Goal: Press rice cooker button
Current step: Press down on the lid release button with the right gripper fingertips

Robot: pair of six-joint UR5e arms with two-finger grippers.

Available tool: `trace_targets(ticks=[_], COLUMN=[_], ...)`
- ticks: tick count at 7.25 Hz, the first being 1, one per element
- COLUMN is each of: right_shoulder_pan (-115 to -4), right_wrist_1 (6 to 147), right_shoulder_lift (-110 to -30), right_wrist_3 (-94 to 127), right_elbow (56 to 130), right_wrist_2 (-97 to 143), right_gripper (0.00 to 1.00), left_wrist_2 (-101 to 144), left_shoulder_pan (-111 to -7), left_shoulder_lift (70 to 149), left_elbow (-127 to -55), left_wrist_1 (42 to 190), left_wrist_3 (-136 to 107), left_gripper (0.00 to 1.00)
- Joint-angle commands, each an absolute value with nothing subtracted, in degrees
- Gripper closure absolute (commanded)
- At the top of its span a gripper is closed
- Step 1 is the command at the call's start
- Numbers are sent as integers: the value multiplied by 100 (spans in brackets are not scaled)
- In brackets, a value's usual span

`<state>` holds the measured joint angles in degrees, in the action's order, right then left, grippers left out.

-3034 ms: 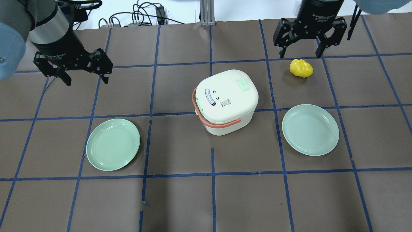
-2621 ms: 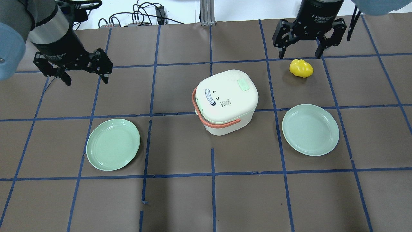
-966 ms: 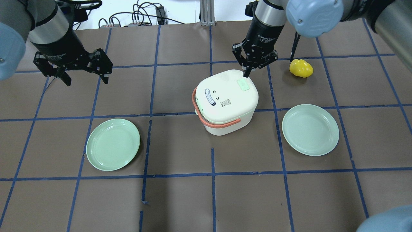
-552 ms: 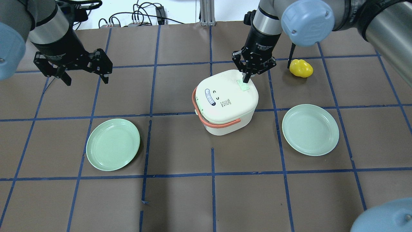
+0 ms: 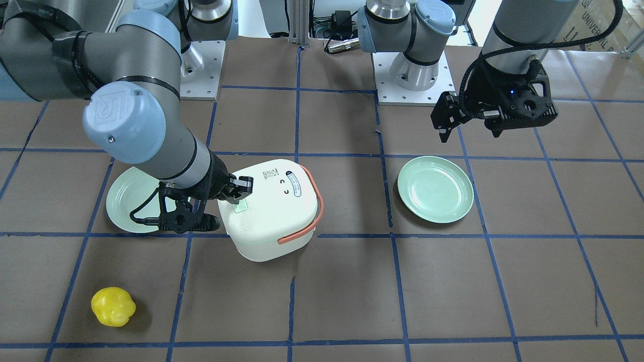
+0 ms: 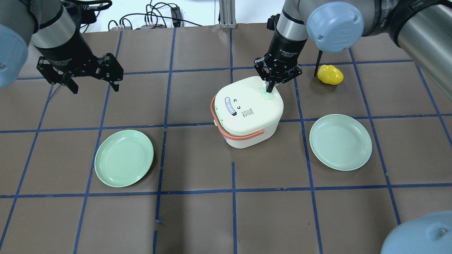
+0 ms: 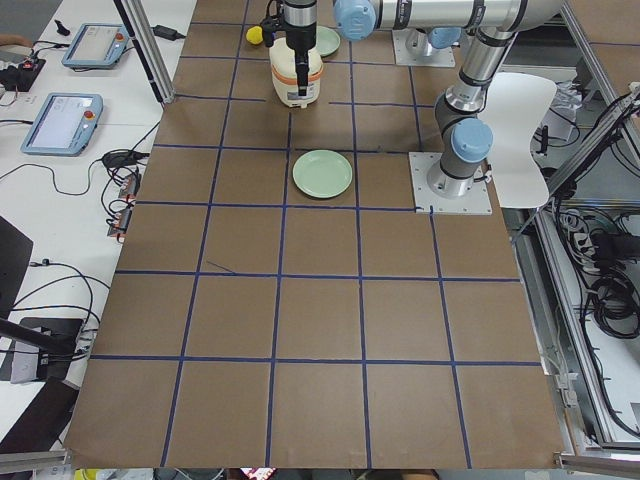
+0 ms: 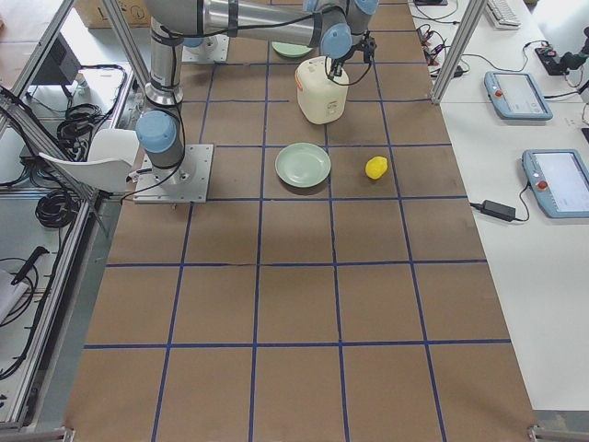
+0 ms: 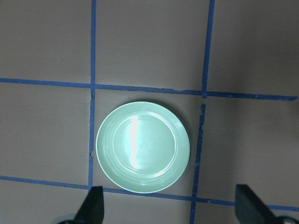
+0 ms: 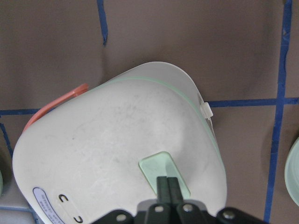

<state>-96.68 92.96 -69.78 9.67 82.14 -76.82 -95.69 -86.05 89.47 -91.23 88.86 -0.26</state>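
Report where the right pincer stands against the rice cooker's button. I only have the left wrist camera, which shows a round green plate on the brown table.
Observer: The right pincer has its tips at the pale green rectangular button on top of the white rice cooker. I cannot tell whether the button is pressed in.
Operator: Give me its jaw state.
Observer: Shut, both fingers together as one point.
Operator: Name anything close to that arm.
Observer: A lumpy yellow plastic object lies beside the cooker on the robot's right, apart from the pincer.
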Motion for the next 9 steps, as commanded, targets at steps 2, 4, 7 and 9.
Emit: trace_targets(ticks=[2,4,7,9], right_shoulder_pan=[-9668,-9668,-9668,-9668], right_wrist_1=[9334,9334,9325,9325], right_shoulder_lift=[-6926,-6917,-6934,-6987], right_wrist_3=[967,967,975,1116], right_elbow=[8218,8218,8218,8183], right_wrist_2=[-7682,-7682,-7690,-7682], right_gripper=[88,88,88,88], left_wrist_2=[-9571,-9571,-9563,-9571], left_shoulder_pan=[-8604,-8604,-8604,-8604], left_shoulder_lift=[8947,8947,8947,8947], left_elbow=[-9123,-9123,-9123,-9123], left_wrist_1=[8886,8886,8886,8886], left_wrist_3=[-26,-26,-26,-26], left_gripper=[0,0,0,0])
